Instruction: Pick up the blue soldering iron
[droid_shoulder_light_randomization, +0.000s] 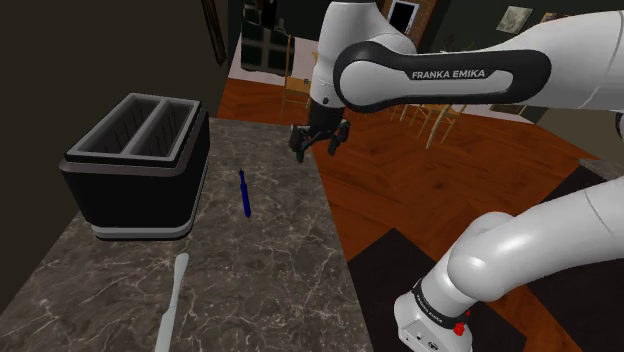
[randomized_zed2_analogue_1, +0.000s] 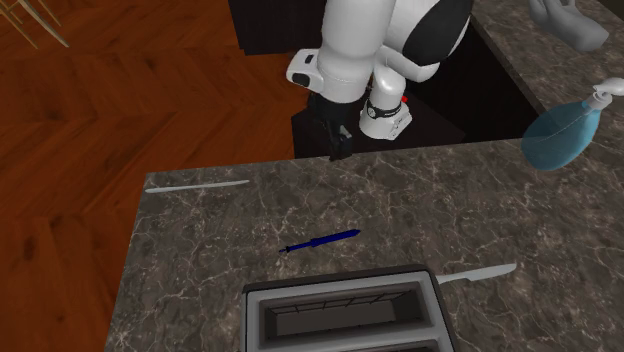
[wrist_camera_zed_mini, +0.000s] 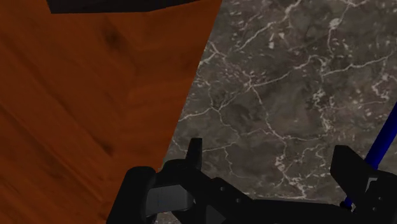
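The blue soldering iron (droid_shoulder_light_randomization: 243, 194) is a thin dark-blue stick lying flat on the grey marble counter (droid_shoulder_light_randomization: 270, 270), beside the toaster. It also lies on the bare stone in the second exterior view (randomized_zed2_analogue_1: 322, 241). My black gripper (droid_shoulder_light_randomization: 318, 147) hangs above the counter's edge nearest the wooden floor, apart from the iron and touching nothing. In the second exterior view the gripper (randomized_zed2_analogue_1: 338, 143) sits over that same edge. In the wrist view the gripper (wrist_camera_zed_mini: 272, 162) is open and empty, and the iron (wrist_camera_zed_mini: 382, 143) shows as a blue line just outside one finger (wrist_camera_zed_mini: 350, 168).
A dark two-slot toaster (droid_shoulder_light_randomization: 135, 165) stands on the counter past the iron. One pale knife-like utensil (droid_shoulder_light_randomization: 170, 300) lies near the counter's front in the shoulder view, another (randomized_zed2_analogue_1: 480, 274) by the counter's far-left corner in the second exterior view. A blue spray bottle (randomized_zed2_analogue_1: 565, 130) lies at the second exterior view's right.
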